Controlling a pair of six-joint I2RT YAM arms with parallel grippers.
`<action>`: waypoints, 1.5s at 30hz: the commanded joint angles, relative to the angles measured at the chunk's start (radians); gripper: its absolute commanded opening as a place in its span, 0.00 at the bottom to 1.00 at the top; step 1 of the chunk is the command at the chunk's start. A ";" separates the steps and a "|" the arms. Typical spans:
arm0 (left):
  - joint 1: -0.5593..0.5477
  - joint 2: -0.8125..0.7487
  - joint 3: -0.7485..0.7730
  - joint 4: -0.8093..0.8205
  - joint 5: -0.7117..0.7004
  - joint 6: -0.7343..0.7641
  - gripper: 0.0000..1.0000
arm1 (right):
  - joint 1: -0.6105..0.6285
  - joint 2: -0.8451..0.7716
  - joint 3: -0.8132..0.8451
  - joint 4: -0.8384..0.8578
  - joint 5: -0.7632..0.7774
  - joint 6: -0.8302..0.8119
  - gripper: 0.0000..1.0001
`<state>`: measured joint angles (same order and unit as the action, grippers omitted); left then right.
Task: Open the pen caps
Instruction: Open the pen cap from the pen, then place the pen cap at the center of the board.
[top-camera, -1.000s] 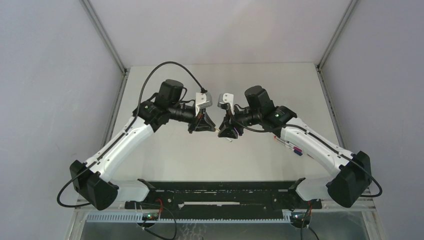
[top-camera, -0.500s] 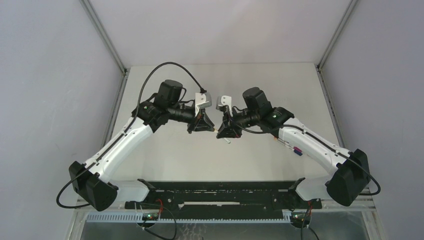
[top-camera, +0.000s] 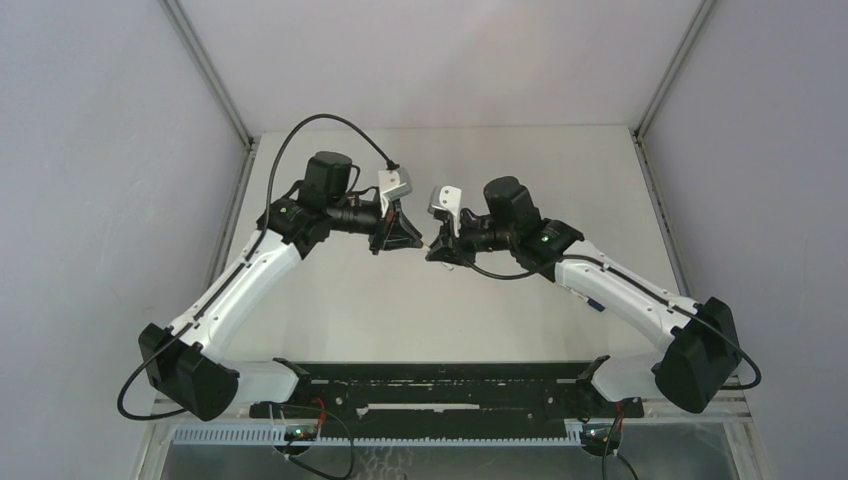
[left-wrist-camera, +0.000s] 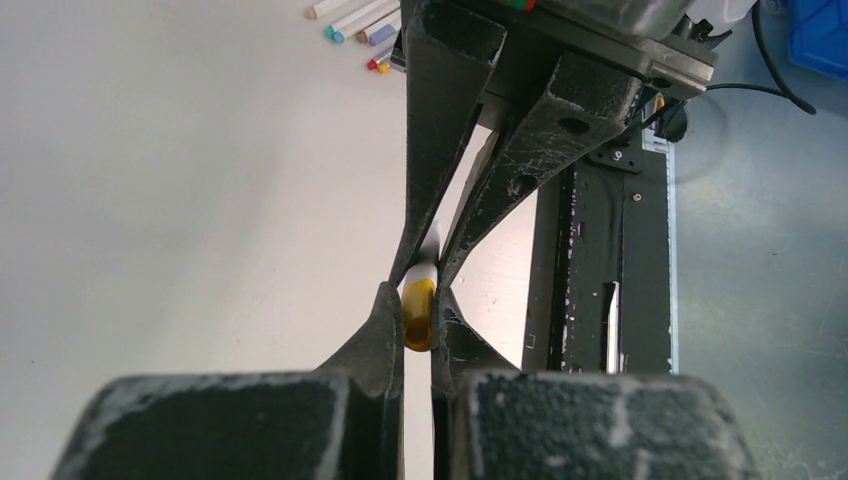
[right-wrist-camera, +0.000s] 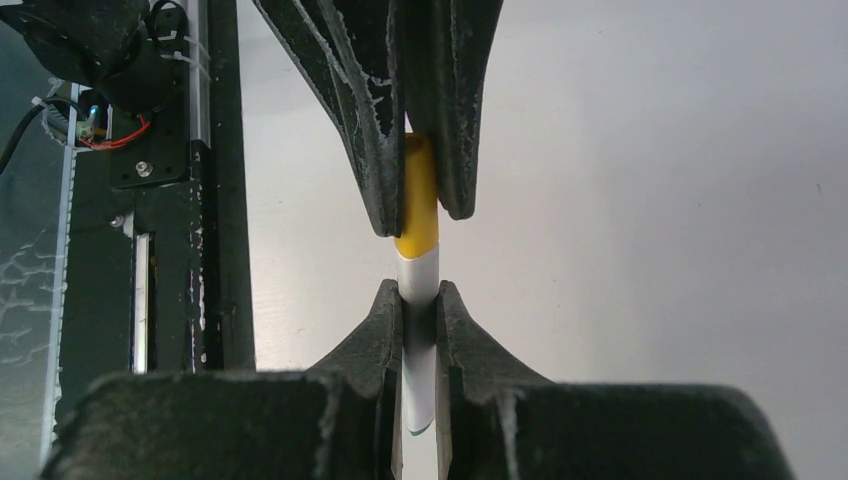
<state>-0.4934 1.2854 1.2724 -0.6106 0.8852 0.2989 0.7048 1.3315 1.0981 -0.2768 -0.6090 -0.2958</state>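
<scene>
Clamped tight: left hand (left-wrist-camera: 418, 303) on yellow cap (right-wrist-camera: 416, 190), right hand (right-wrist-camera: 418, 300) on its pen (right-wrist-camera: 417, 268); not yet parted, other pens (left-wrist-camera: 352, 18) waiting.

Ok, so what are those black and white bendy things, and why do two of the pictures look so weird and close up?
Those are two robot arms, the left arm and the right arm, bolted to a table. The wide picture comes from a camera above them. The two close-up pictures come from small cameras on each wrist, so you see the black fingers up close. The left gripper pinches a yellow cap. The right gripper pinches the white pen that the cap sits on. The cap is not off yet. On the table lie some other pens.
</scene>
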 joint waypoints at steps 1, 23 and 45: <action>0.003 -0.063 0.009 0.031 0.086 0.058 0.00 | -0.016 0.048 -0.003 -0.065 0.064 0.013 0.00; 0.102 -0.098 0.031 -0.004 0.080 0.042 0.00 | -0.025 0.135 0.036 -0.122 0.120 -0.005 0.00; 0.388 0.218 0.081 0.166 -0.274 -0.190 0.00 | -0.100 0.118 0.034 -0.087 0.214 0.021 0.00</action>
<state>-0.1707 1.3773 1.2655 -0.4774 0.7002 0.2169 0.6243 1.4887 1.1187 -0.4015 -0.4179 -0.2996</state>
